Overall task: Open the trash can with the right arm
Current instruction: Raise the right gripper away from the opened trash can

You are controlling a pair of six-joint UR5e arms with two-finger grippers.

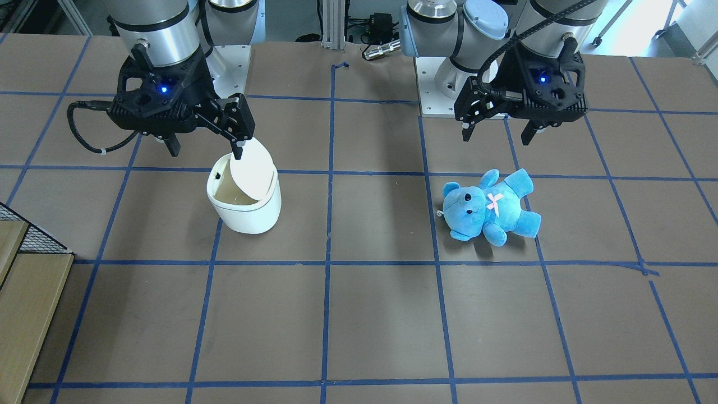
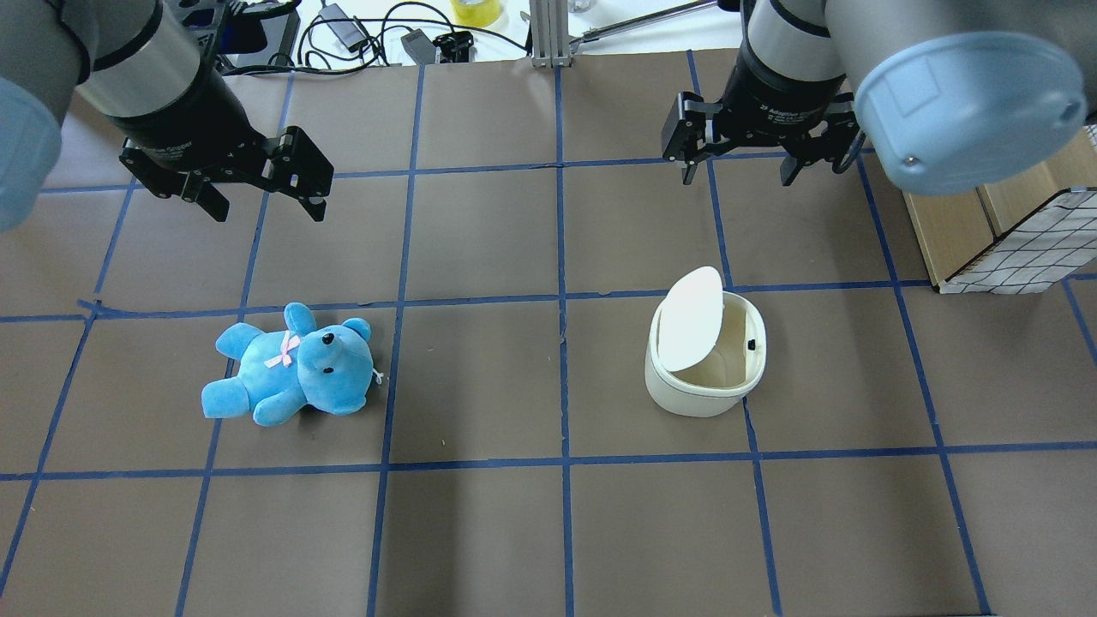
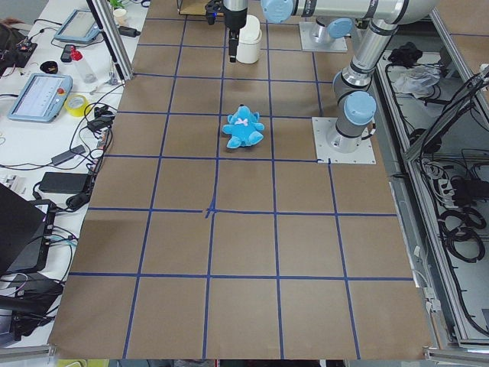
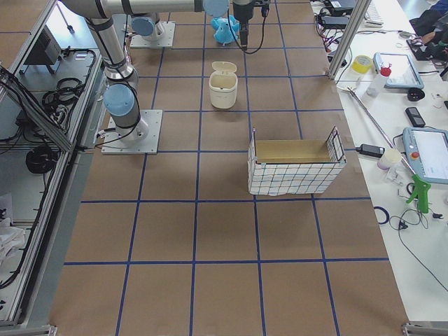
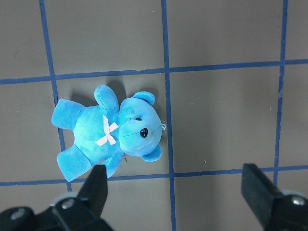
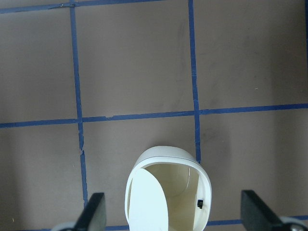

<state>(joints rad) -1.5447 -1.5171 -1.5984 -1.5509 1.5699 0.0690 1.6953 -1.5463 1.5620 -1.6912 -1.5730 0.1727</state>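
Observation:
The white trash can (image 2: 698,394) stands on the table's right half. Its flat lid (image 2: 690,319) is tipped up on one side, showing the cream inside. It also shows in the front view (image 1: 247,210), the right wrist view (image 6: 166,156) and the right side view (image 4: 223,87). My right gripper (image 2: 737,176) is open and empty, hovering above and just beyond the can; in the front view (image 1: 206,147) one fingertip overlaps the raised lid's edge. My left gripper (image 2: 267,210) is open and empty above a blue teddy bear (image 2: 287,367).
The teddy bear (image 5: 110,130) lies on its back on the table's left half. A wire-and-wood basket (image 2: 1011,223) stands on the table's right half, beside the can. The arm bases (image 1: 449,84) stand at the robot's side of the table. Cables and devices lie beyond the far edge.

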